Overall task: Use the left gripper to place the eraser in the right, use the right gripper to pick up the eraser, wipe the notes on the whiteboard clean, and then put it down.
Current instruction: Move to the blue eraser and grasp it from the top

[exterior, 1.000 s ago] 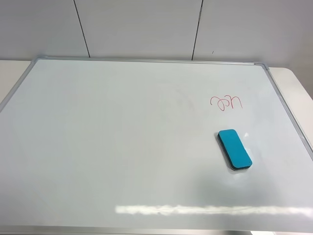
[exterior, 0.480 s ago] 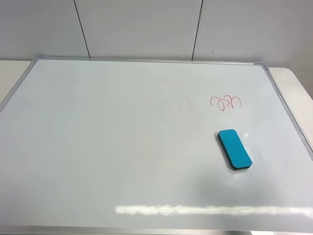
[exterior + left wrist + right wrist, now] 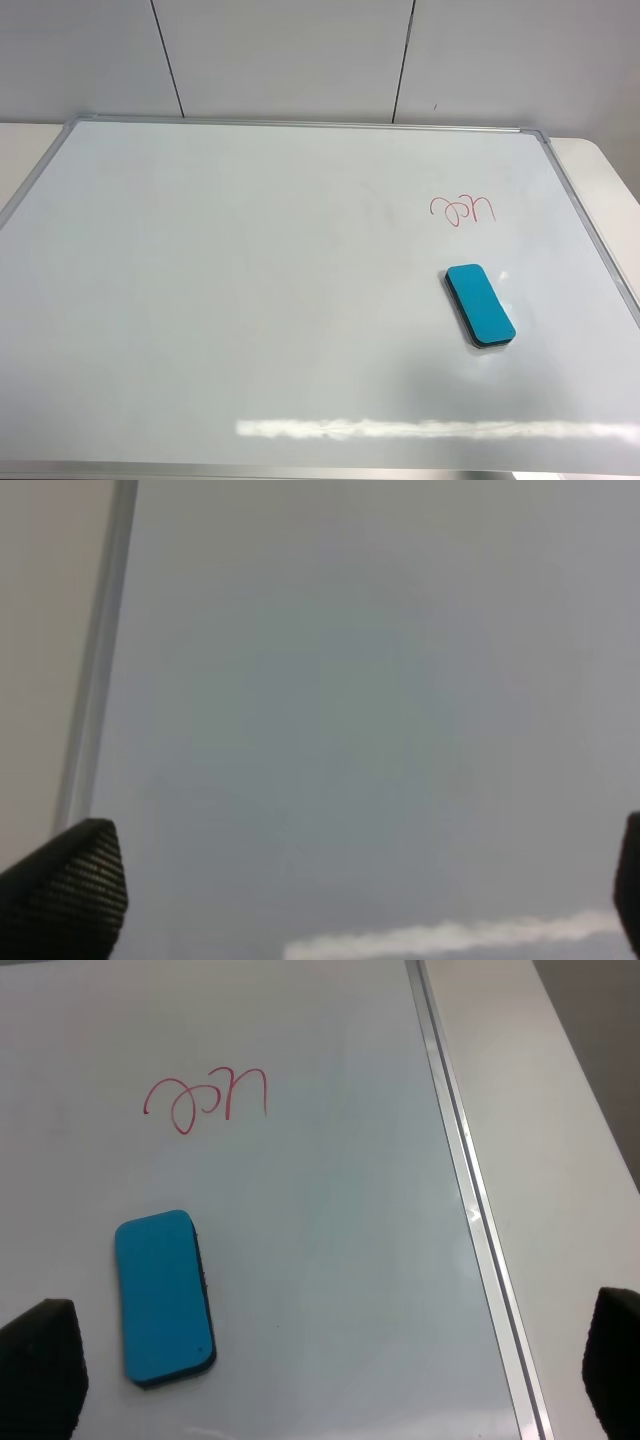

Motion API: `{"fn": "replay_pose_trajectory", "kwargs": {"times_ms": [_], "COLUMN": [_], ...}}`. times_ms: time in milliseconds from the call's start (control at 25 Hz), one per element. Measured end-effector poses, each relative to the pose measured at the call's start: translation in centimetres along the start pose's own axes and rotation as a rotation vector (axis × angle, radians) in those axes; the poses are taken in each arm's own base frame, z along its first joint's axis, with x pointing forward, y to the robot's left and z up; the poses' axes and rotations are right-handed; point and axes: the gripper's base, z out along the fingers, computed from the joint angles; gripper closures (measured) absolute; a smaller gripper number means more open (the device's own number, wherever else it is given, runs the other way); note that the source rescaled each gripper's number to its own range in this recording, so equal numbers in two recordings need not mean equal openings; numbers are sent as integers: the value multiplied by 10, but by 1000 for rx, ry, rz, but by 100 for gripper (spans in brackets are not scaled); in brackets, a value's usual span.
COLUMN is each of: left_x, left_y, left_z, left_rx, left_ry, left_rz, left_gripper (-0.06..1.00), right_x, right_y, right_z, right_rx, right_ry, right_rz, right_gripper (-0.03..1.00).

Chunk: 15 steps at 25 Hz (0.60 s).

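The teal-blue eraser (image 3: 480, 305) lies flat on the whiteboard (image 3: 250, 280), at its right side. The red notes (image 3: 463, 209) are a little beyond it. Neither arm shows in the exterior high view. In the right wrist view the eraser (image 3: 165, 1295) and the notes (image 3: 207, 1100) lie ahead of my right gripper (image 3: 325, 1370), which is open and empty and hangs above the board. In the left wrist view my left gripper (image 3: 345, 900) is open and empty over bare whiteboard (image 3: 350, 680) near its silver frame (image 3: 98, 660).
The board's silver frame (image 3: 470, 1210) runs close to the right of the eraser, with cream tabletop (image 3: 560, 1160) beyond it. A grey panelled wall (image 3: 300, 50) stands behind the board. A strip of glare (image 3: 430, 428) lies near the front edge.
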Motion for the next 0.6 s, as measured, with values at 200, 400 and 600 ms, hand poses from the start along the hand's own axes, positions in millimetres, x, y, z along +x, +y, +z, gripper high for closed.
{"fn": "replay_pose_trajectory", "kwargs": {"times_ms": [200, 400, 600], "left_x": [0, 0, 0], "left_y": [0, 0, 0], "left_z": [0, 0, 0], "left_rx": [-1, -1, -1], "left_ry": [0, 0, 0], "left_rz": [0, 0, 0], "left_gripper": [-5, -5, -5], "right_x": [0, 0, 0], "right_y": [0, 0, 0], "right_z": [0, 0, 0], "right_rx": [0, 0, 0], "right_ry": [0, 0, 0], "right_rz": [0, 0, 0], "right_gripper": [-3, -3, -3]}}
